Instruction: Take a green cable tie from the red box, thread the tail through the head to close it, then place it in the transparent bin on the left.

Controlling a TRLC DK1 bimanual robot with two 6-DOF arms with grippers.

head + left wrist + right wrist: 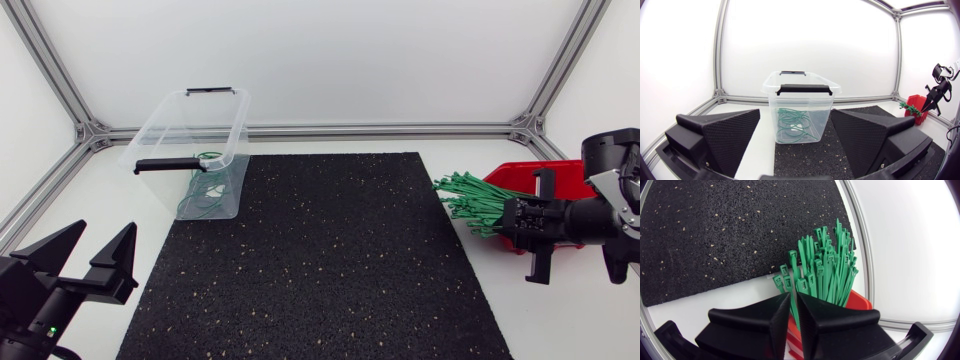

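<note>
Right end effector (793,298), at the head view's right edge, grips green cable ties (793,280) from the bundle (468,198) overhanging the red box (560,172); left end effector (92,255), lower left, stands open.

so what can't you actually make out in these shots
Inside of the red box: in the right wrist view, buried under the green cable ties and the right gripper.
How many ties that gripper pinches: its own fingers cover them; too small in the head view.
Count of looped ties in the transparent bin: tangled together, left wrist view.
Arm behind the left gripper: cut off by the head view's lower edge.
</note>
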